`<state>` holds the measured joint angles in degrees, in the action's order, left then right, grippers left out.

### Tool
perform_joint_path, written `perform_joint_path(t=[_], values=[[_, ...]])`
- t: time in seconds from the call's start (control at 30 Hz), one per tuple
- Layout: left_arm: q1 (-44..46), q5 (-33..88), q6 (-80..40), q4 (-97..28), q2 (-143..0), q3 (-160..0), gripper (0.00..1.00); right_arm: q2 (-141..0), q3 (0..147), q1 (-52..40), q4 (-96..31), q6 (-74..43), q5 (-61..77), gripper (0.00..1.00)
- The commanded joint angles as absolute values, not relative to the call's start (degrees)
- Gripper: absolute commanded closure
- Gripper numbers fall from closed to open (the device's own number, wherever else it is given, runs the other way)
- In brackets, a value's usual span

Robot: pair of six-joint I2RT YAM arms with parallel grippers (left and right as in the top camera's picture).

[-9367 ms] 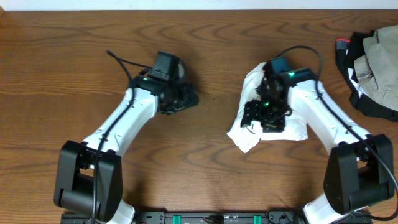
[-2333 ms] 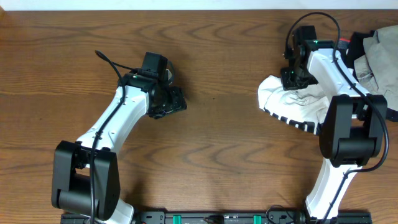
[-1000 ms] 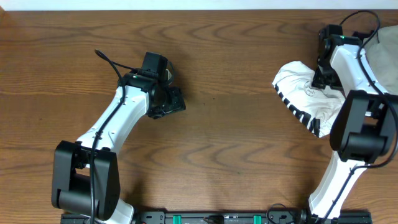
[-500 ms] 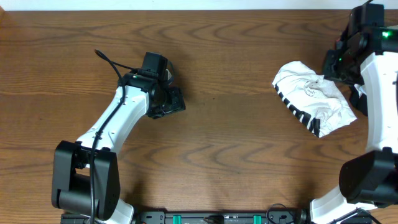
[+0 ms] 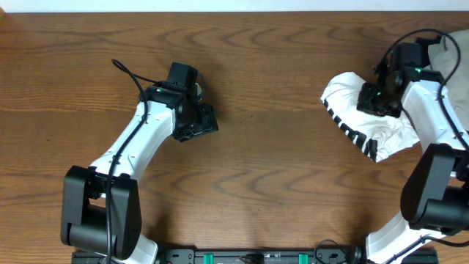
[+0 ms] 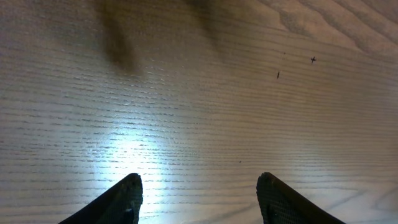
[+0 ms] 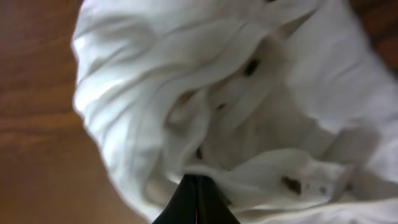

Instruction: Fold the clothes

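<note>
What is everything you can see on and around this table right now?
shirt: one, white with black stripes, bunched up on the right side of the table
cloth pile: one, pale beige, far right edge, partly hidden
table: one, brown wood, under everything
left arm: one, white and black, left half
right arm: one, white and black, right edge
left claw: one, black, open over bare wood
right claw: one, black, shut, tips at the shirt
</note>
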<state>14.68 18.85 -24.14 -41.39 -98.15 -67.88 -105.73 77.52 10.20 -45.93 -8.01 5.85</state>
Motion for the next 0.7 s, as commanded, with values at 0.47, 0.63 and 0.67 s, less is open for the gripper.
perform_joint_path(t=[0.47, 0.63, 0.67], values=[[14.48, 18.11, -23.62, -41.60, -97.73, -67.81, 0.38, -114.85, 72.60, 18.72, -42.02, -15.38, -6.59, 0.99], [14.48, 18.09, -23.62, -41.39, -97.73, -67.81, 0.38, -111.39, 73.56, 18.57, -45.98, -23.27, -17.30, 0.99], [14.48, 18.09, -23.62, -41.32, -97.73, -67.81, 0.39, -110.39, 73.56, 18.52, -46.09, -23.55, -17.32, 0.99]])
